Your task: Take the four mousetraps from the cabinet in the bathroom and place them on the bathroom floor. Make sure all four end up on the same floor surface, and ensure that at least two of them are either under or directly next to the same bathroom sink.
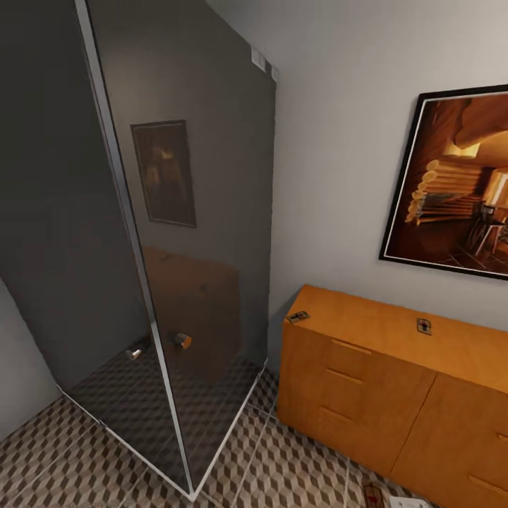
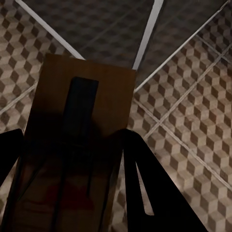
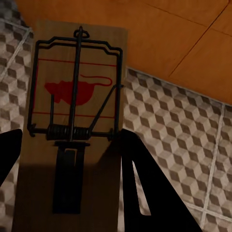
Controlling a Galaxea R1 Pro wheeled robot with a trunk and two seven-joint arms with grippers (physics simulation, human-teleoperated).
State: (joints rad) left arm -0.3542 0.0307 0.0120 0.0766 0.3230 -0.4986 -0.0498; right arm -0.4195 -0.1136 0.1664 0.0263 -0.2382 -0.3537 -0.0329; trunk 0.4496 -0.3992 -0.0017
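Two mousetraps (image 1: 298, 317) (image 1: 423, 326) lie on the flat top of the orange-brown cabinet (image 1: 353, 381) at the right. My left gripper (image 2: 70, 145) is shut on a third mousetrap (image 2: 82, 121), held above the cube-patterned bathroom floor (image 2: 188, 106) by the shower's corner. My right gripper (image 3: 70, 145) is shut on another mousetrap (image 3: 77, 92) with a red mouse mark, over the floor (image 3: 169, 140) just in front of the cabinet (image 3: 159, 34). That trap (image 1: 372, 494) peeks in at the head view's lower edge. The sink is out of view.
A tall dark glass shower enclosure (image 1: 176, 233) with a metal corner post (image 1: 152, 331) fills the left. A framed picture (image 1: 458, 183) hangs on the grey wall above the cabinet. Patterned floor (image 1: 282, 466) runs between shower and cabinet.
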